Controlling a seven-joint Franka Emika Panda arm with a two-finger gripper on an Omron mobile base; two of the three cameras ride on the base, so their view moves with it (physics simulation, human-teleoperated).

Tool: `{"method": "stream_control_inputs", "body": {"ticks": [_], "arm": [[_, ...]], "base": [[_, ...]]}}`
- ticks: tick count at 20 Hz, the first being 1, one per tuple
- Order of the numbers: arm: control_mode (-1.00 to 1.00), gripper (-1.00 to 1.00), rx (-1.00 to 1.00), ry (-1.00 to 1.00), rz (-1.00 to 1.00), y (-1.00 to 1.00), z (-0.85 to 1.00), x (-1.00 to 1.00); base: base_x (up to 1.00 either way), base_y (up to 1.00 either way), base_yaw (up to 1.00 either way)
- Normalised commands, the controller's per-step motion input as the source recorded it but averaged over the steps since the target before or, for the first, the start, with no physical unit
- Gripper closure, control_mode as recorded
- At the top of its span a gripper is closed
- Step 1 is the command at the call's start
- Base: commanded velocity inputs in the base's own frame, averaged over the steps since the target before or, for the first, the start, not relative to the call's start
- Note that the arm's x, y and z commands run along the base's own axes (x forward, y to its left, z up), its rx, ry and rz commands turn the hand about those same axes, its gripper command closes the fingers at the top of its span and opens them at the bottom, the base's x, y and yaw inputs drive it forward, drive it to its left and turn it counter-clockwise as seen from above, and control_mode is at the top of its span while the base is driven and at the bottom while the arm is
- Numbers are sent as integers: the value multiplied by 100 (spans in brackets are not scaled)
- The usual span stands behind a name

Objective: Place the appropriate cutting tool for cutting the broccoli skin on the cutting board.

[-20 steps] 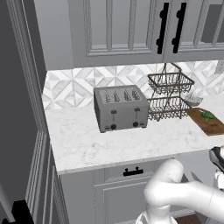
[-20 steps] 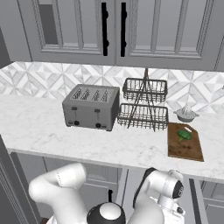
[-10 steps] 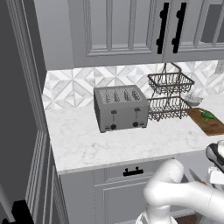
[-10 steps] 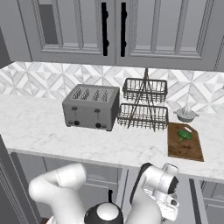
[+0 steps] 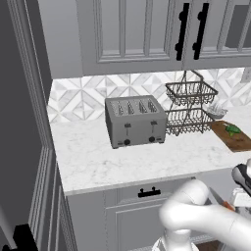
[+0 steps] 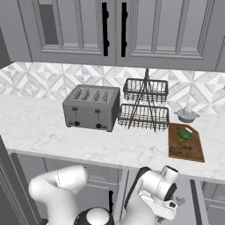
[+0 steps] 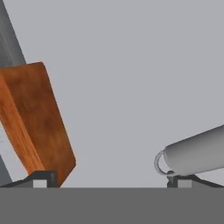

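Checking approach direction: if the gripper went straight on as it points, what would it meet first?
Likely the plain grey surface ahead, passing between a brown wooden piece and a grey cylinder; depth unclear.

I see a white marbled worktop (image 6: 52, 132) running along the patterned tile wall, with a grey four-slot toaster (image 6: 92, 107) standing on it toward the back. Just to the toaster's right stands a two-tier black wire basket rack (image 6: 145, 105), and beyond that a small juicer (image 6: 186, 114) sits near the wall. A brown wooden cutting board (image 6: 186, 142) lies flat at the right, carrying a green broccoli (image 6: 184, 136) piece.
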Motion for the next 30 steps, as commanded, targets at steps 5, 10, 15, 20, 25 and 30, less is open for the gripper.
{"method": "stream_control_inputs", "body": {"ticks": [5, 10, 15, 20, 25, 30], "arm": [[-100, -100, -3, -4, 0, 11, 24, 0], [-100, -100, -1, -1, 0, 20, 27, 0], [-100, -100, -5, 0, 0, 34, -13, 0], [-100, -100, -5, -1, 0, 25, -34, 9], [-100, -100, -2, -5, 0, 0, -36, 8], [-100, 100, -4, -4, 0, 7, -32, 0]], "base": [[0, 0, 0], [0, 0, 0], [0, 0, 0], [0, 0, 0], [0, 0, 0], [0, 0, 0]]}}
